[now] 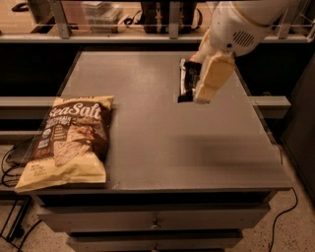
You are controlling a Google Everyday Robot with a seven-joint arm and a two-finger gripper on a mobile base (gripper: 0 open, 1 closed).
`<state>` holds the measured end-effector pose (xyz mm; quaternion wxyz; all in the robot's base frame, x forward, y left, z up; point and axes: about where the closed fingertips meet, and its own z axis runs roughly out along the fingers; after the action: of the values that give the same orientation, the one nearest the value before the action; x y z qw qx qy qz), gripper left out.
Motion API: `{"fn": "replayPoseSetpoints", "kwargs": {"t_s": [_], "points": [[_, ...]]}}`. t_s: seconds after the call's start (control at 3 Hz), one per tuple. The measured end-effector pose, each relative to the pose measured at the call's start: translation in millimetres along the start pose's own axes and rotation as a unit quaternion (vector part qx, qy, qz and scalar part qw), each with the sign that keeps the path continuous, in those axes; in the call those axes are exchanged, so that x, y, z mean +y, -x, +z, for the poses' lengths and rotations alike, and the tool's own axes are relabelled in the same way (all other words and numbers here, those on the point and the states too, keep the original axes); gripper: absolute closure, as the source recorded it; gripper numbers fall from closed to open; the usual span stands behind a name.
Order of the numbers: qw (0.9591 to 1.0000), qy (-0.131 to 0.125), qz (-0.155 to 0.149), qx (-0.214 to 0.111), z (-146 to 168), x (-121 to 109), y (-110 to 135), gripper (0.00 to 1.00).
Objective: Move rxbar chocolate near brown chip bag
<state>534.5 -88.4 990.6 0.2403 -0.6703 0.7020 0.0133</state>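
The brown chip bag (69, 141) lies flat at the table's front left corner, tan and dark brown with white "Sea Salt" lettering. My gripper (197, 81) hangs over the right middle of the table, shut on the rxbar chocolate (188, 81), a small flat black wrapper held upright and lifted above the tabletop. One cream finger (212, 78) covers the bar's right side. The bar is well to the right of the chip bag. The red apple is hidden behind my arm.
The grey table (167, 147) has drawers below its front edge. A shelf with dark objects (167, 15) runs along the back. Cables (10, 167) lie on the floor at the left.
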Motion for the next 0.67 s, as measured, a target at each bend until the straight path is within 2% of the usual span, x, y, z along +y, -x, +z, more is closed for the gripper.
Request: {"fn": "replayPoseSetpoints", "kwargs": {"t_s": [0.33,0.67], "points": [[0.9989,0.026,0.013,0.038,36.0,17.8,-20.1,1.00],[0.9985,0.052,-0.012,0.010,65.0,34.9,15.5,1.00]]}}
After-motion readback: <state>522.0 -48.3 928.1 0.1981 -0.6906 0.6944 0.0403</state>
